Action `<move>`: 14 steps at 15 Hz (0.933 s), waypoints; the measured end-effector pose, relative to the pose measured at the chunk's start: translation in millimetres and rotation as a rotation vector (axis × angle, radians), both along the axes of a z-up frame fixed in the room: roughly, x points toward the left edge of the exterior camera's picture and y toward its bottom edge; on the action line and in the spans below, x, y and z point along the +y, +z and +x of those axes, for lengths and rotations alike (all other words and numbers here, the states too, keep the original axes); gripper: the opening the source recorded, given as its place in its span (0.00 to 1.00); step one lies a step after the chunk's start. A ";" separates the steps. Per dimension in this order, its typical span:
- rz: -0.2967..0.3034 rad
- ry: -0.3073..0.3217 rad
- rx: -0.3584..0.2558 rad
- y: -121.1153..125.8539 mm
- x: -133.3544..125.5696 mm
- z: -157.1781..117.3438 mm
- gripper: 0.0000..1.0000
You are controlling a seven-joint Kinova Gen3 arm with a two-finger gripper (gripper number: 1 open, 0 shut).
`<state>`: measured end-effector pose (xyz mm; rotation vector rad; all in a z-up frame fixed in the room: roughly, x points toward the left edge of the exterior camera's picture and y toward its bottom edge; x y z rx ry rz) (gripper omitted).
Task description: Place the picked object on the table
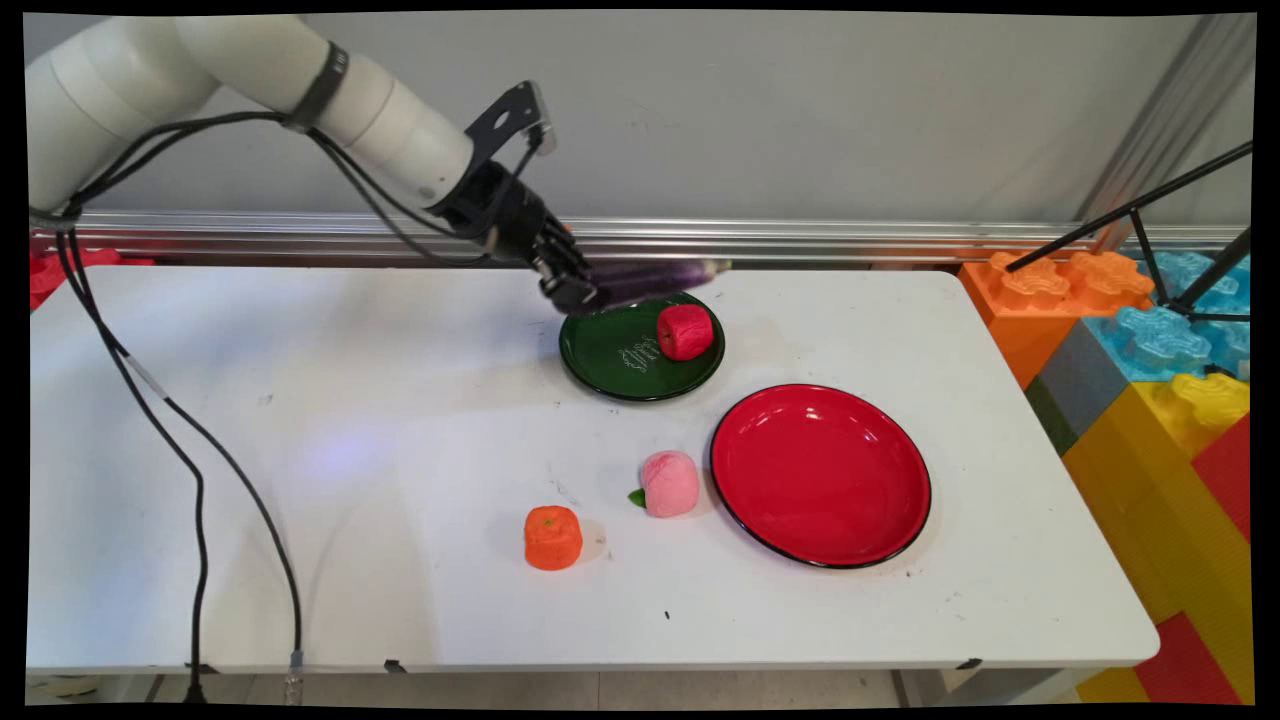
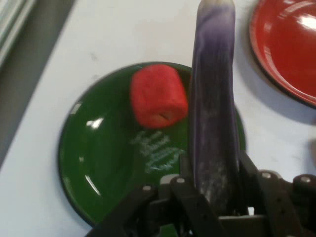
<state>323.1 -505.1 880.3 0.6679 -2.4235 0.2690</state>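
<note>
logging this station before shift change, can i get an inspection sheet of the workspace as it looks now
surface: white table, a few dark specks.
things: long purple toy eggplant held above round green plate; red toy fruit on that plate; empty red plate; pink toy peach and orange toy fruit on the table.
clutter: nothing seen.
gripper: black two-finger gripper shut on the eggplant.
cables: black cables hang from the arm.
surroundings: grey wall, coloured giant blocks, black tripod.

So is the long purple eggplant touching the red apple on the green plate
Apart. The hand view shows green plate between the long purple eggplant and the red apple.
</note>
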 end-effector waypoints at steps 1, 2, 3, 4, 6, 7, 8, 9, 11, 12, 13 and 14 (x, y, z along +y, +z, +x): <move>0.009 -0.047 -0.020 -0.8 2.5 6.7 0.00; 0.020 -0.094 -0.041 -2.4 4.5 14.2 0.00; 0.024 -0.134 -0.048 -3.0 6.1 20.6 0.00; 0.025 -0.161 -0.052 -3.1 7.2 24.4 0.00; 0.027 -0.230 -0.057 -2.9 10.3 33.3 0.00; 0.030 -0.259 -0.059 -3.5 12.2 36.6 0.00; 0.034 -0.298 -0.062 -5.3 14.4 40.7 0.00; 0.038 -0.327 -0.066 -7.8 15.9 44.5 0.00; 0.044 -0.356 -0.081 -14.7 16.3 50.8 0.00; 0.050 -0.362 -0.091 -19.9 16.2 53.8 0.00; 0.056 -0.365 -0.098 -24.1 16.6 56.3 0.00; 0.066 -0.369 -0.104 -29.8 17.2 58.4 0.00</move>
